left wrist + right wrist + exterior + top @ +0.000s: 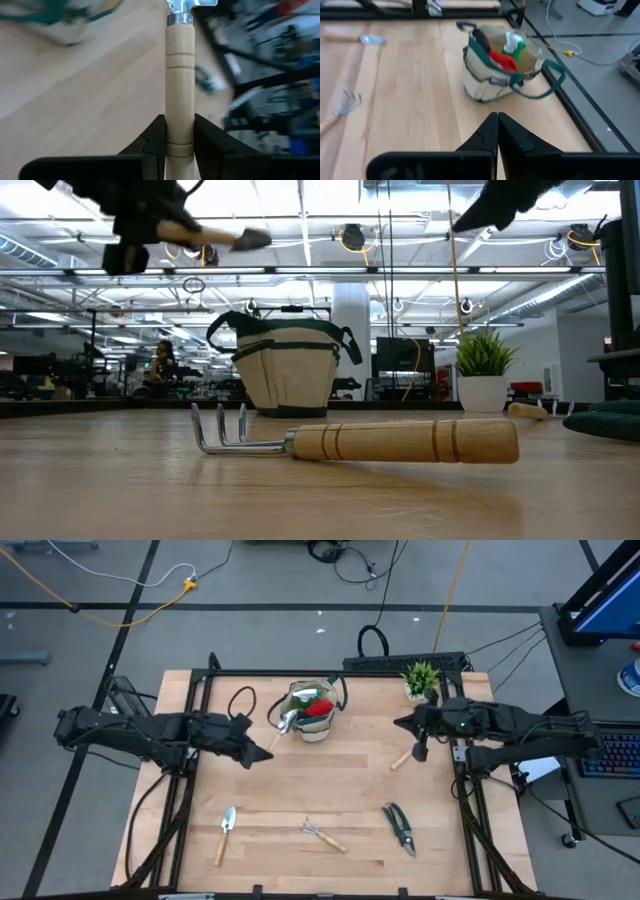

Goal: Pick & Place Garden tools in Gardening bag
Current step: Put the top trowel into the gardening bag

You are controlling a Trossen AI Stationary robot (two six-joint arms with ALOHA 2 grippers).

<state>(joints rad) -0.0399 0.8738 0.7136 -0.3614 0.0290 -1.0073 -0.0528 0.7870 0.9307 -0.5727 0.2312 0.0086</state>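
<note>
Nearest the low camera lay the rake (360, 440) on the surface (330, 790), its silver tines to the left and its ringed wooden handle stretching right. From above, that rake (322, 833) sat at the near edge, between a small trowel (225, 832) to its left and the dark-handled pruning shears (401, 829) to its right, all three well apart from one another.

Farther back stood the gardening bag (312, 712), a round beige canvas tote with dark green trim and loop handles. Inside it showed the red glove (319, 709) and the green spray bottle (514, 47).

A second trowel (281, 727) was held in the air just left of the bag, its silver blade reaching the bag's rim. The left pincer (262, 752) was closed on the end of its pale wooden handle (180, 85), a dark finger (155, 137) pressed on each side; the handle had turned grooves and a bright metal collar at the blade end.

The right pincer (418, 748) hung over the right part of the surface with its fingers (485, 137) shut together and nothing between them, pointing toward the bag. Just beside it on the surface lay a short piece of pale wood (401, 759); what it was could not be told. A small spiky green potted plant (421, 679) stood at the far right corner.
</note>
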